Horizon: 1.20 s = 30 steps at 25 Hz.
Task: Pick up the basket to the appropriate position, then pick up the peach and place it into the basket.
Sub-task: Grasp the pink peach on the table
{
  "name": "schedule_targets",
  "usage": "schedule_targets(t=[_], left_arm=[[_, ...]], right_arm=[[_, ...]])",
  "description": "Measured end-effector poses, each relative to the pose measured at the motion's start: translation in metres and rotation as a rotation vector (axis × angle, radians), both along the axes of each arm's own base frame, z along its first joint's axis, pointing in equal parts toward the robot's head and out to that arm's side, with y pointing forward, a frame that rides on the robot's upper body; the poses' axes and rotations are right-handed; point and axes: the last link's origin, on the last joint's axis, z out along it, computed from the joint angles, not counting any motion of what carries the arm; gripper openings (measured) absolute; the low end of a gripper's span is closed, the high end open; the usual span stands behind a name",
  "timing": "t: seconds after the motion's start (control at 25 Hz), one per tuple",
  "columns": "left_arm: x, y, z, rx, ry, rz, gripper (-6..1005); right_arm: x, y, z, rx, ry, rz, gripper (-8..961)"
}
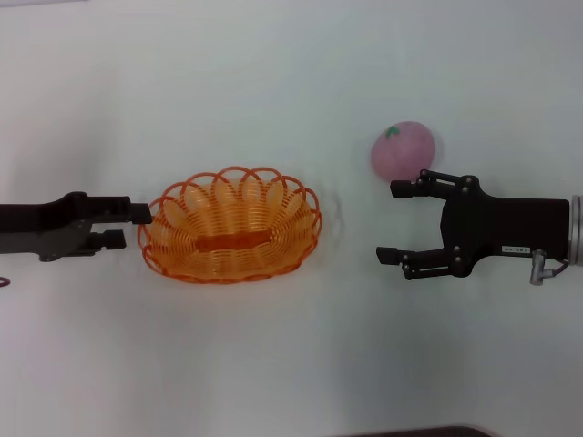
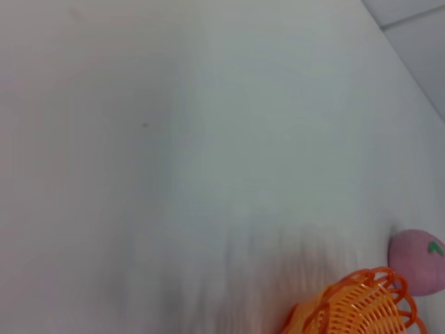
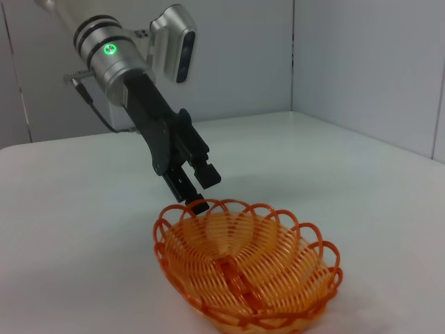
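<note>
The orange wire basket (image 1: 232, 228) sits on the white table, left of centre. It also shows in the right wrist view (image 3: 243, 268) and partly in the left wrist view (image 2: 354, 309). My left gripper (image 1: 135, 226) is at the basket's left rim, slightly open, with its fingertips (image 3: 198, 206) against the scalloped edge. The pink peach (image 1: 403, 150) lies on the table to the right of the basket and also shows in the left wrist view (image 2: 417, 261). My right gripper (image 1: 387, 221) is open and empty, just in front of the peach, with one finger close beside it.
The white table (image 1: 273, 364) stretches all around the basket and peach. A dark edge (image 1: 410, 431) shows at the bottom of the head view. Grey partition walls (image 3: 361, 62) stand behind the table in the right wrist view.
</note>
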Motion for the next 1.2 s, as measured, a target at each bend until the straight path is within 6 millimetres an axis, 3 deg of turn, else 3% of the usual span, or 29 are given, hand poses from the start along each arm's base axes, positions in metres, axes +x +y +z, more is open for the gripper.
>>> schedule_targets(t=[0.2,0.44,0.8,1.0,1.2], left_arm=[[-0.006,0.001,0.005,0.035,0.030,-0.006,651],[-0.002,-0.001,0.009,0.085,0.046,-0.213,782],[-0.007,-0.013,0.008,0.175,0.153,-0.654,780],[-0.009,-0.018,0.018,0.287,0.181,-0.816,775],[-0.012,-0.026,0.023,0.287,0.223,-0.906,777]], right_arm=[[0.000,0.000,0.000,-0.001,-0.001,0.001,945],[-0.001,0.001,0.001,0.004,0.002,0.001,945],[-0.002,0.005,0.002,0.016,0.001,0.002,945],[-0.004,0.010,0.005,0.043,0.017,-0.005,946],[-0.010,0.012,0.001,0.054,0.036,-0.004,946]])
